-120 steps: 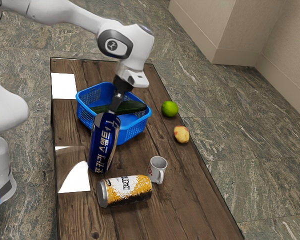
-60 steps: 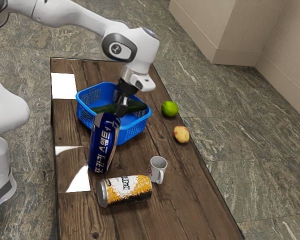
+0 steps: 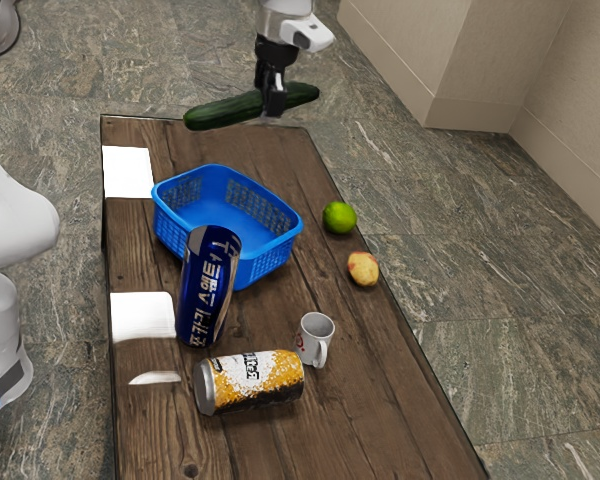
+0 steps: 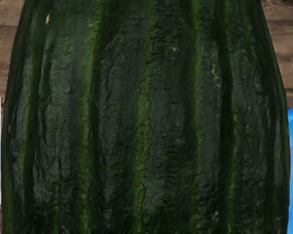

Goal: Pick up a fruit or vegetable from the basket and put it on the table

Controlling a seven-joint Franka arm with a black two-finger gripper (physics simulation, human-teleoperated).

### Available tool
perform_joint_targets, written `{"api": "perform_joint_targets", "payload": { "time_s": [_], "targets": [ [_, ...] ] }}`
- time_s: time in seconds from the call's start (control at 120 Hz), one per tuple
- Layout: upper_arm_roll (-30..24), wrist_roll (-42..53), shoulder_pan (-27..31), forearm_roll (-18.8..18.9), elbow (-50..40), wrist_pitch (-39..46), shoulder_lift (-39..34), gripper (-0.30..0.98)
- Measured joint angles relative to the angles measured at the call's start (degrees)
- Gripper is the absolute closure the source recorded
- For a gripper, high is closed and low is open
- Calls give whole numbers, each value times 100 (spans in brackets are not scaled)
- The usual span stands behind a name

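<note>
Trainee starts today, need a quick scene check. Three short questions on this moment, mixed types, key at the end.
1. True or false: the yellow-and-white can lies on its side on the table.
2. Fill in: the round green fruit on the table, outside the blue basket, is a ___.
3. Multiple choice: where is the cucumber?
A) inside the blue basket
B) lying on the table
C) held up in the air by the gripper

Key: 1 true; 2 lime; 3 C.
</note>
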Motion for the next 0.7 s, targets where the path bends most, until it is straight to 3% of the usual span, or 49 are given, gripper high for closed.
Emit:
{"api": "perform_joint_targets", "payload": {
  "time_s": [0.242,0.383,0.517,0.7],
  "targets": [
    [1422,553,-132,328,524,-372,-15,57],
    [1646,833,-247,366,531,-439,-12,57],
    [1758,1096,-348,319,538,-493,-10,23],
    [1740,1396,-285,186,546,-584,-15,6]
  ]
}}
